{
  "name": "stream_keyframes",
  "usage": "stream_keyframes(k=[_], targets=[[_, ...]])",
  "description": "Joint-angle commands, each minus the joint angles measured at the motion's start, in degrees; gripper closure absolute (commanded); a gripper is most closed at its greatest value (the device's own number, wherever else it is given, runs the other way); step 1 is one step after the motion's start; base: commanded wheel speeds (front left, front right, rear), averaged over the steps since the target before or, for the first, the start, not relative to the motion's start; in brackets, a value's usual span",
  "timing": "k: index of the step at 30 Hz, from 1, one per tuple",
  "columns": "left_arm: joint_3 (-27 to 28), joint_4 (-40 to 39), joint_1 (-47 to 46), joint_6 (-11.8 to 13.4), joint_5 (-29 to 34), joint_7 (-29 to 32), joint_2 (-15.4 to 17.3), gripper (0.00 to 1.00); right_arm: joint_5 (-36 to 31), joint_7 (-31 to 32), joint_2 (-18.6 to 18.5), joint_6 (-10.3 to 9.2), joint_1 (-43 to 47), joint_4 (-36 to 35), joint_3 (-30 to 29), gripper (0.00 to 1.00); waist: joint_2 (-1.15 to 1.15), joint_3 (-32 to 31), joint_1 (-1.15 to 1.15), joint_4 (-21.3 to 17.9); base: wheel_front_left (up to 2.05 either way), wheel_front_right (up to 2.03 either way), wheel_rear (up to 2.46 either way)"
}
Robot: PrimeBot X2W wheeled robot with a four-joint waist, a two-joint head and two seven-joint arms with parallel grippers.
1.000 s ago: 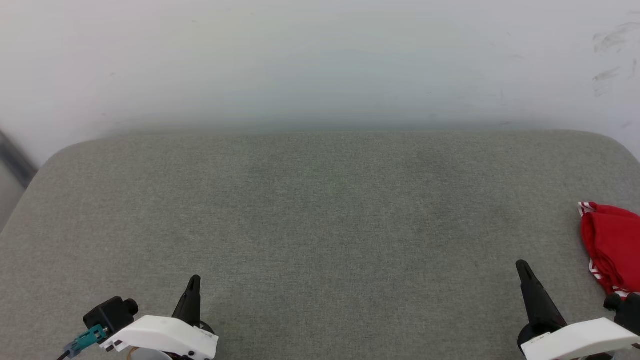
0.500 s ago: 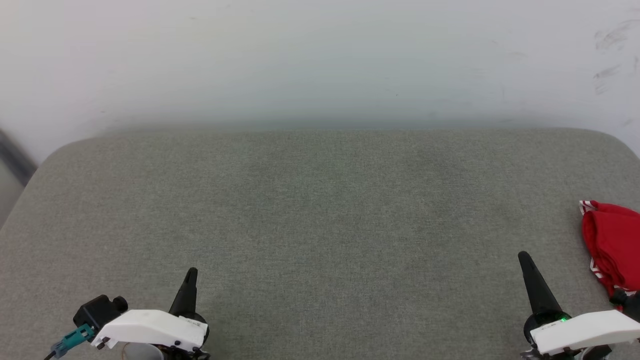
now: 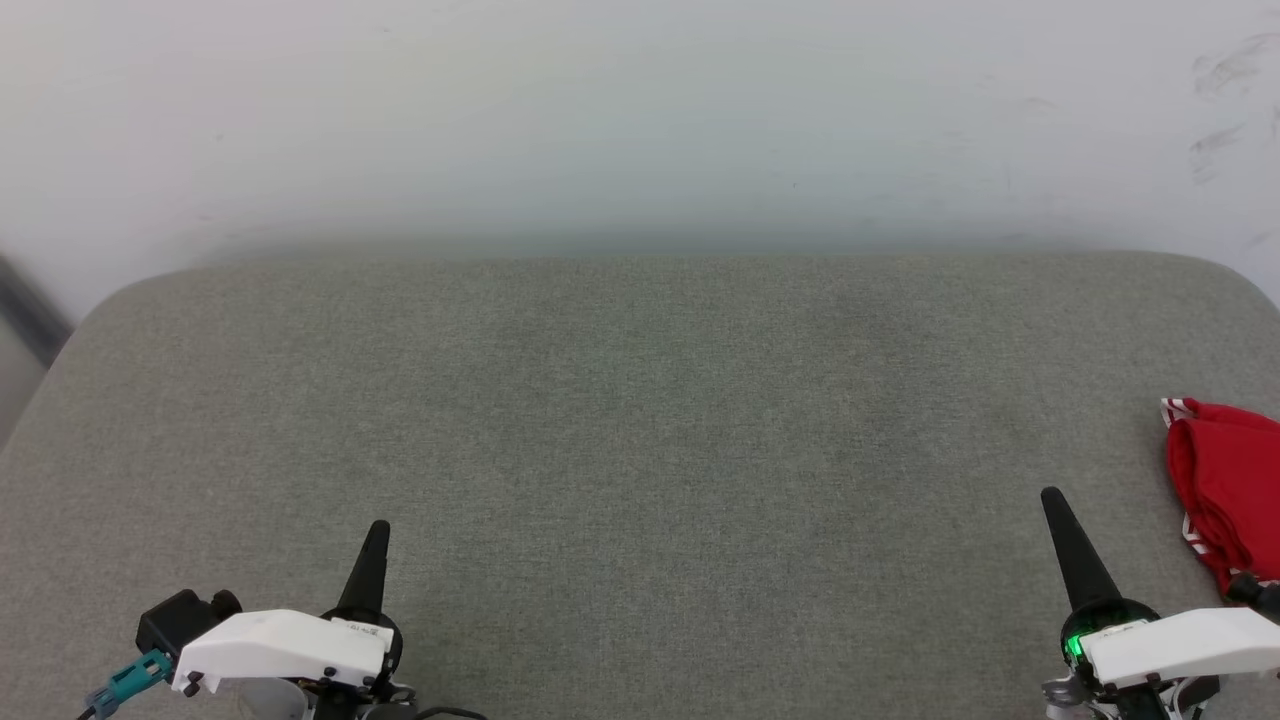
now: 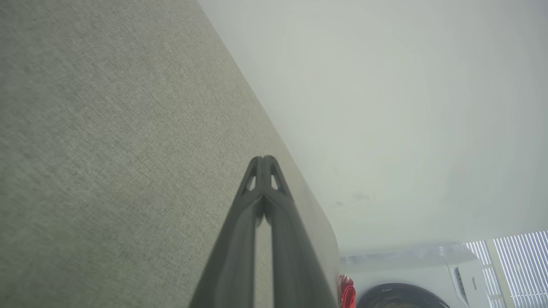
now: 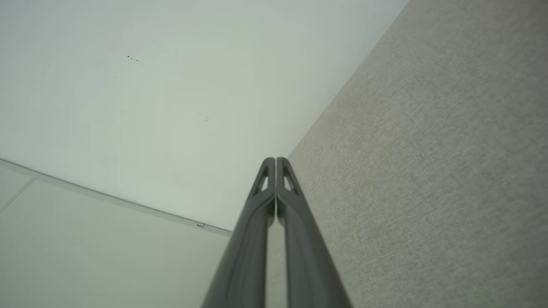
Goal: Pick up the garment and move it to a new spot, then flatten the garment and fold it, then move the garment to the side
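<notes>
the garment [image 3: 1225, 480] lies bunched at the far right of the padded grey fabric surface [image 3: 640, 400]. it is a red heap with red-and-white striped trim along its edges, and part of it is cut off by the head view's border. how neatly it is folded cannot be told from here. the left gripper [image 3: 377, 530] sits at the lower left and the right gripper [image 3: 1050, 497] at the lower right. each has its two dark fingers pressed together into a single point with nothing between them. the right one is near the garment but apart from it, with its tip aimed up the surface and not at the cloth.

the main risk is the garment's place near the surface's right side. a pair of pressed-together fingers arriving there would nudge the heap instead of taking it, and thin soft cloth could slip further out or over the edge. a shallow pinch might also catch only the top layer, so the rest trails, unrolls and drags across the rough weave. dark hardware on the right wrist shows just at the garment's lower end, so a sideways swing of that arm could snag the trim. with part of the heap outside the head view, any reach there is half blind. the left wrist view shows a washing machine [image 4: 406, 295] beyond that edge, so dropped cloth would land out of easy reach.
</notes>
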Motion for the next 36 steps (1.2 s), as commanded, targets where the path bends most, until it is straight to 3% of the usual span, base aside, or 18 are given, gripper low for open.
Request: stream_keyframes(k=[1, 36], targets=[[1.0, -0.2, -1.6, -0.6, -1.4, 0.5, -0.2, 1.0, 2.0, 0.1, -0.4, 0.01, -1.4, 0.1, -0.2, 1.0, 0.0, 0.1, 0.0, 0.0, 0.0, 0.0, 0.0], [7.5, 0.8, -2.9, -5.0, -14.2, 5.1, -3.6, 1.0, 19.3, 1.5, -0.1, 0.01, -5.1, 4.2, -1.3, 1.0, 0.0, 1.1, 0.0, 0.1, 0.0, 0.0, 0.0]])
